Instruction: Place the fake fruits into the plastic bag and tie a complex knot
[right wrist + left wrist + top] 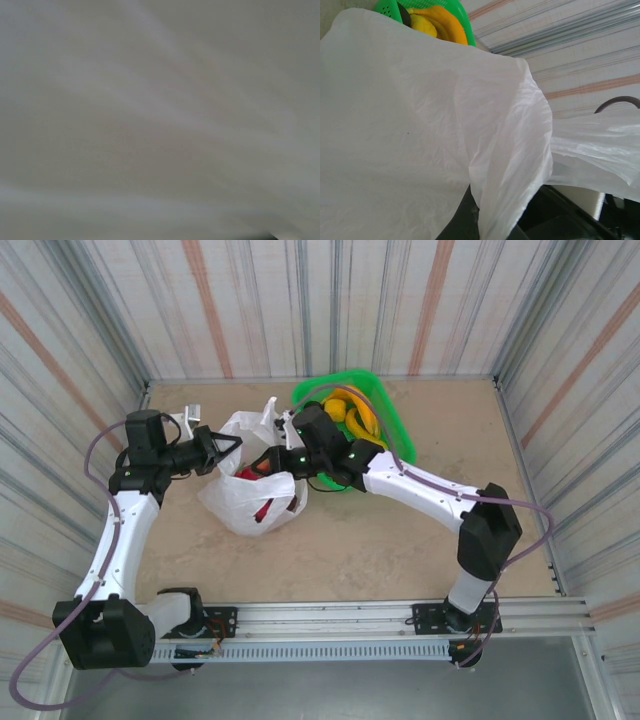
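The left arm (118, 540) rises from its base, bends at the elbow and turns its wrist inward. This leaves the left gripper (226, 447) level and pointing sideways at its partner. The right arm (425, 492) folds at its elbow and stretches its forearm across. The right gripper (280, 461) sits near the left gripper's tips, facing them (the left jaws are shut; how the right pair of jaws stands cannot be made out).

Overhead view was evenly lit and sharp, with faint soft shadows on the beige table (400, 550). Left wrist view was bright, the thin white translucent plastic bag (410, 140) nearly washed out. Right wrist view was dim grey, fully defocused.
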Tool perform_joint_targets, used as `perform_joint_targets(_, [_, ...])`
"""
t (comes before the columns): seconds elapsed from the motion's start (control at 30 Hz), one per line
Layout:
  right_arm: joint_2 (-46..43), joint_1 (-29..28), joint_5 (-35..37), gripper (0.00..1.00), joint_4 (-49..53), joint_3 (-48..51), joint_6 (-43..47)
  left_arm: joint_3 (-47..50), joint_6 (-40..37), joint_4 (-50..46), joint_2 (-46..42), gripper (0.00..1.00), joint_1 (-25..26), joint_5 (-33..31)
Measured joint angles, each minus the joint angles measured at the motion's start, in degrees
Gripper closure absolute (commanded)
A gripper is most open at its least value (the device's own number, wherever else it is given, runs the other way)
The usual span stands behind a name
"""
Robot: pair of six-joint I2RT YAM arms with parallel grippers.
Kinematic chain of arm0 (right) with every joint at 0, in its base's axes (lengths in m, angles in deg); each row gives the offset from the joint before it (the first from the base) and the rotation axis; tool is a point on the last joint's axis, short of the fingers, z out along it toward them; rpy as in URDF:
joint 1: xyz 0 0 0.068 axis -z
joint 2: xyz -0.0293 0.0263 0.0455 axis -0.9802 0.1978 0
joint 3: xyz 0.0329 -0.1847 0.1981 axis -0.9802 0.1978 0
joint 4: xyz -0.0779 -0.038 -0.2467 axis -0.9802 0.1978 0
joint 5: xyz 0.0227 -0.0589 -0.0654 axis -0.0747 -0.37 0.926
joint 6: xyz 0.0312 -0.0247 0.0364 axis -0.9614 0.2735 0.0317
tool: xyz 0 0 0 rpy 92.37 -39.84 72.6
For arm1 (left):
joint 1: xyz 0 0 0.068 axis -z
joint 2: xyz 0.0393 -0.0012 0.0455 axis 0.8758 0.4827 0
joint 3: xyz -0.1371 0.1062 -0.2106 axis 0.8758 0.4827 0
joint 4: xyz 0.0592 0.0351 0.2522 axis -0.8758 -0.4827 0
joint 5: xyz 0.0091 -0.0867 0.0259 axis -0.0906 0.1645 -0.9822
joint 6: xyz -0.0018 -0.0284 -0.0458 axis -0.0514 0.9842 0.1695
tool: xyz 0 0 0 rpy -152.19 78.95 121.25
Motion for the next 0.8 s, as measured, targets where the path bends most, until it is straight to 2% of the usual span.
perform_joint_targets(0.17, [1.8, 0.0, 0.2, 0.50, 1.8, 0.0, 1.2, 0.0, 0.0, 0.0, 0.0, 1.00, 0.0, 0.0])
perform_joint_targets(0.27, [1.8, 0.0, 0.7, 0.46, 2.6, 0.0, 2.2, 0.0, 0.0, 0.0, 0.0, 1.00, 0.0, 0.0])
perform_joint_targets(0.8, [0.4, 0.0, 3.2, 0.45, 4.4, 0.0, 4.0, 0.0, 0.0, 0.0, 0.0, 1.00, 0.0, 0.0])
